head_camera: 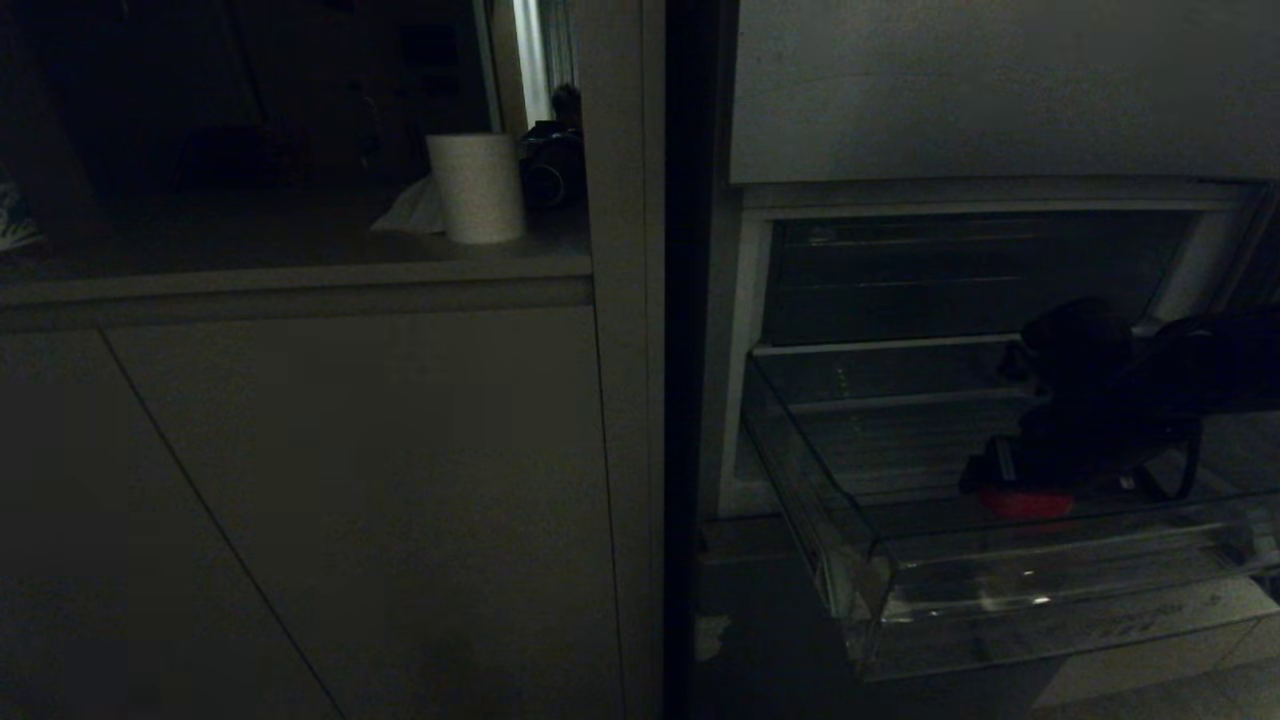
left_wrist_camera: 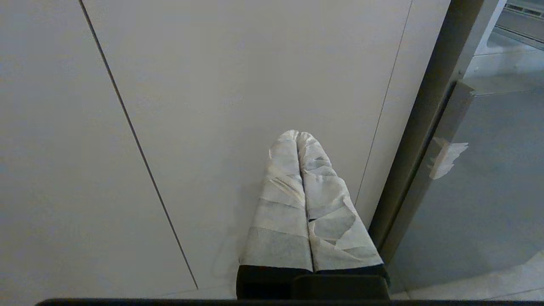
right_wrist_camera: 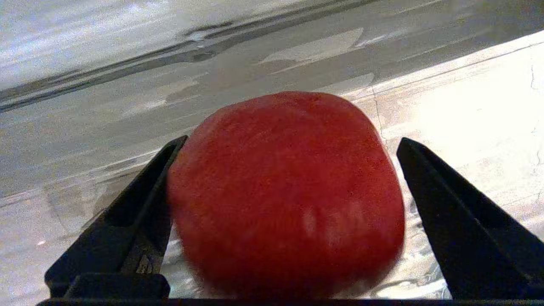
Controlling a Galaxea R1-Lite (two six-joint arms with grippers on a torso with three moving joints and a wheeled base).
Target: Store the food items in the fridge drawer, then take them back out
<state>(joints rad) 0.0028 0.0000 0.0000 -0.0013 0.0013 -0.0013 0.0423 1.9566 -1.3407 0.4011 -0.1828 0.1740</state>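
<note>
Red food item (right_wrist_camera: 284, 195), nearest the right wrist camera, sits on the clear floor of the drawer (head_camera: 1000, 590), between the spread fingers (right_wrist_camera: 140, 212) of the right tool (right_wrist_camera: 284, 170); one finger lies against it or just beside it, the other stands apart, so the tool is released, not grasping. Head view: right tool (head_camera: 1020, 490) reaches down into the pulled-out drawer of the fridge (head_camera: 990, 90), directly over the food item (head_camera: 1025, 502). Step in hand, as judged: either setting down during storage or lining up to lift the item back out; the pictures do not settle which. A pick-up would call for closing both fingers on the rounded sides; a release, for rising clear of the front lip. Left tool (left_wrist_camera: 304, 204), clenched and tape-wrapped, is parked before a pale cabinet (left_wrist_camera: 212, 85). Room is dim; a paper roll (head_camera: 478, 187) stands on the tabletop (head_camera: 300, 250) left of the fridge
</note>
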